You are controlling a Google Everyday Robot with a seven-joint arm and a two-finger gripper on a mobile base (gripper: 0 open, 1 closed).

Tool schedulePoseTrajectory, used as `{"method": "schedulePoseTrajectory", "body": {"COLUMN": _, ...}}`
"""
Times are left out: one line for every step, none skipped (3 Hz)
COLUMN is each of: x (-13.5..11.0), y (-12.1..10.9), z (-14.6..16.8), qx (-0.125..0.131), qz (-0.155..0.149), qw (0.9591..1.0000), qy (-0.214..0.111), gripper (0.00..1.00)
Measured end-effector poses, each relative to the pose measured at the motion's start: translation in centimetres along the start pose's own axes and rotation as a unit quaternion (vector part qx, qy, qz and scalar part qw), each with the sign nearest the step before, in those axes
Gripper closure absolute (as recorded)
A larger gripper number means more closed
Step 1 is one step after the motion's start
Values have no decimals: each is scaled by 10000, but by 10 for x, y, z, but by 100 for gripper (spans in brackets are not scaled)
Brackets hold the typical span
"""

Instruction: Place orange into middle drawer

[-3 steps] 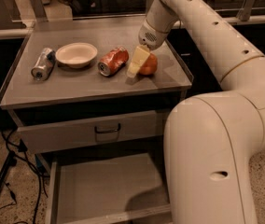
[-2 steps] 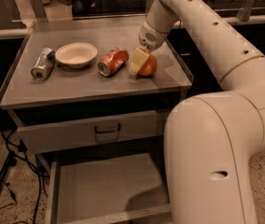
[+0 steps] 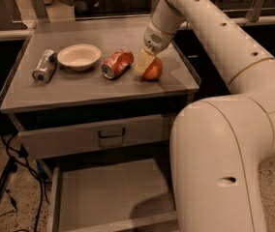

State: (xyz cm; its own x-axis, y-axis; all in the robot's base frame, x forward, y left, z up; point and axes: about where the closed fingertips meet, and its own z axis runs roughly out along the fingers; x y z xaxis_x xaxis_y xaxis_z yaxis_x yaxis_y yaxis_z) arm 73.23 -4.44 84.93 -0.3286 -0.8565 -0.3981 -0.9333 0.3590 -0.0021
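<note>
The orange (image 3: 155, 70) sits on the cabinet top (image 3: 89, 83), right of centre. My gripper (image 3: 146, 63) reaches down from the arm at the back right and sits right at the orange, covering its left side. The orange rests on the surface. The middle drawer (image 3: 103, 195) is pulled open low in the view, below the cabinet top, and its grey floor is bare. My arm's large white body covers the drawer's right part.
A crushed orange-red soda can (image 3: 117, 63) lies just left of the orange. A white bowl (image 3: 79, 56) and a silver can (image 3: 44, 66) lie further left. A closed drawer front with a dark handle (image 3: 111, 134) is above the open drawer. Cables (image 3: 11, 178) hang at left.
</note>
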Motion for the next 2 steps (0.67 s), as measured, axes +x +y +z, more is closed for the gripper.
{"method": "schedulePoseTrajectory", "body": {"x": 0, "y": 0, "z": 1, "qx": 0, "qz": 5, "qw": 10000, "qy": -8, "gripper": 100}}
{"method": "schedulePoseTrajectory", "body": {"x": 7, "y": 0, "z": -15, "qx": 54, "qz": 241, "qw": 9997, "qy": -72, "gripper": 100}}
